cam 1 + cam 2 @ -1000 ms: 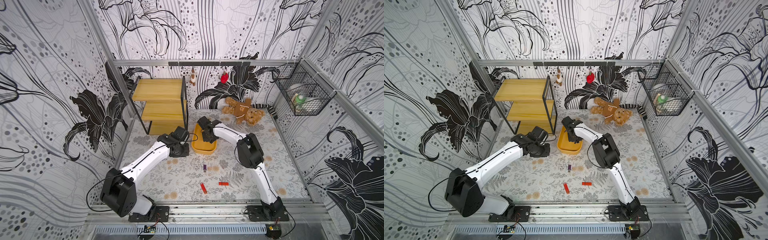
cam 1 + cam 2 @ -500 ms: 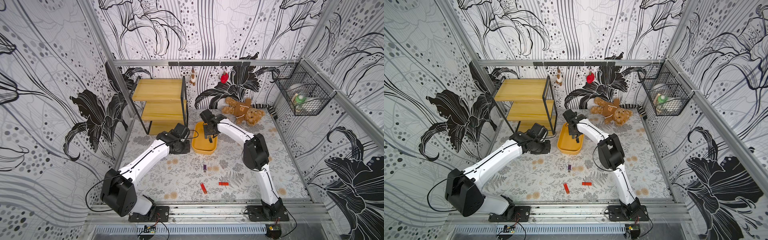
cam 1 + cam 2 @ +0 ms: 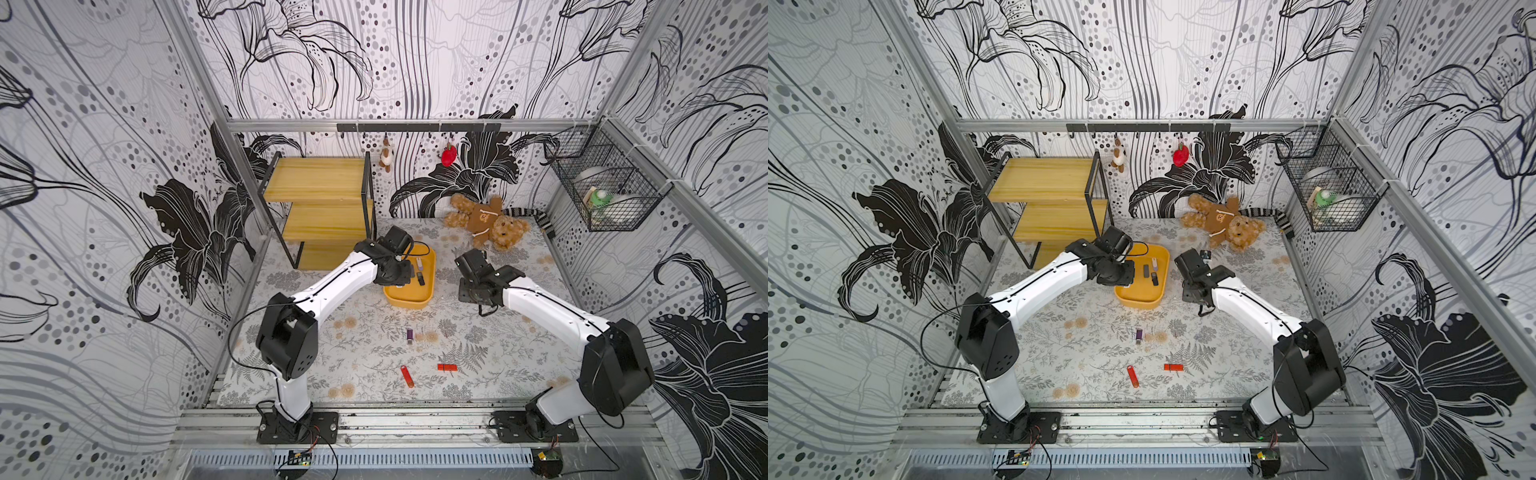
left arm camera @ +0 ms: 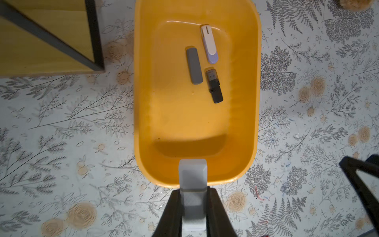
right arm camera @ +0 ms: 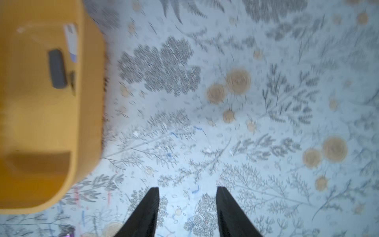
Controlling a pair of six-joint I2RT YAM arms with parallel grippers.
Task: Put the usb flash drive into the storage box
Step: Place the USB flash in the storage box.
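The storage box [image 4: 136, 82] is a shallow yellow-orange tub, seen in both top views [image 3: 432, 270] [image 3: 1165, 270]. A grey usb flash drive [image 4: 194, 65], a white-and-lilac one [image 4: 209, 44] and a black one [image 4: 214, 88] lie inside it. My left gripper [image 4: 193, 190] is shut on a pale grey flash drive [image 4: 192, 174], held above the tub's near rim. The right gripper [image 5: 187, 187] is open and empty over the bare table, to the right of the tub [image 5: 88, 82]. On the table in front lie a purple drive [image 3: 409, 335], a red one [image 3: 407, 376] and an orange-red one [image 3: 447, 367].
A wooden shelf rack [image 3: 324, 208] stands just left of and behind the tub. A teddy bear [image 3: 488, 222] lies at the back right. A black wire basket [image 3: 604, 195] hangs on the right wall. Two small toys hang from the back rail [image 3: 415, 126].
The right gripper has drawn back from over the tub to the table at its right, and its jaws have opened. My left gripper has moved right, over the tub's near end, still holding the drive.
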